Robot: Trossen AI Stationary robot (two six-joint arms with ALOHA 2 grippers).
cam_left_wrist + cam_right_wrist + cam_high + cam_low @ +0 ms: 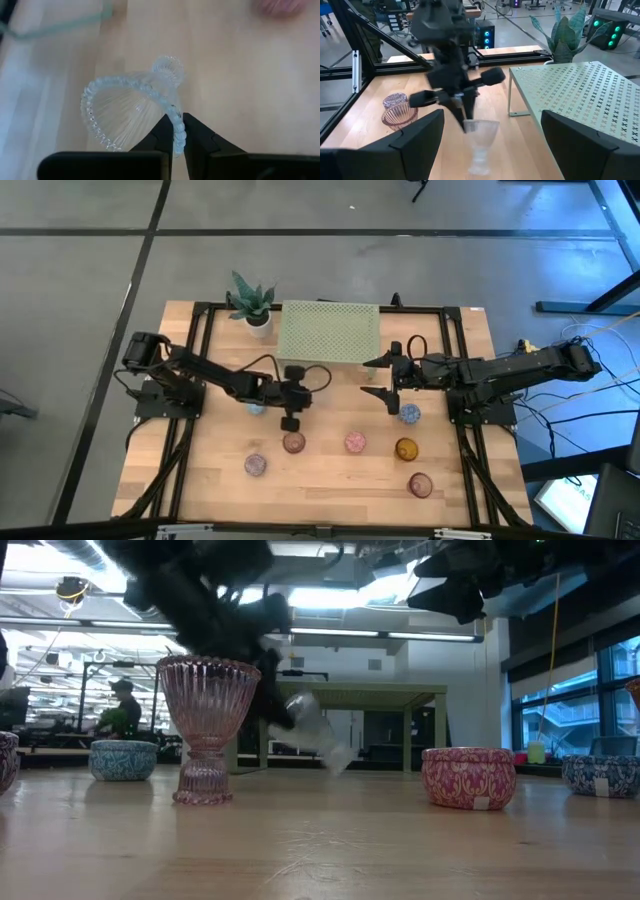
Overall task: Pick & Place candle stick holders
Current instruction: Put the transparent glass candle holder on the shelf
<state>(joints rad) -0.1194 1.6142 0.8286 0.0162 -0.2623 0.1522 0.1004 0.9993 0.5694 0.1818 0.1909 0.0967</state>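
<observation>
Your left gripper [178,135] has its fingers [162,132] pinched on the beaded rim of a clear glass holder [132,110], and that holder hangs tilted, off the worktop [330,480], out in front of the green stand [330,332] and a bit toward the potted plant [252,302] side. From table height you can see the same clear holder [318,730] slanted in the air behind the ribbed pink goblet holder [206,725], which stands upright on the wood. Your right gripper [385,380] sits just off the stand's front corner on the far side from the plant, fingers [412,142] spread wide with nothing between them. The rest of the cups are on the worktop in front of the stand: a blue patterned one [409,414] near the right gripper, a pink one [355,442], an amber one [405,449], a dark reddish one [419,484], a brownish one [292,443] right by the left gripper, a mauve one [255,465] further out, and a pale blue one [255,408] partly hidden under the left arm.
</observation>
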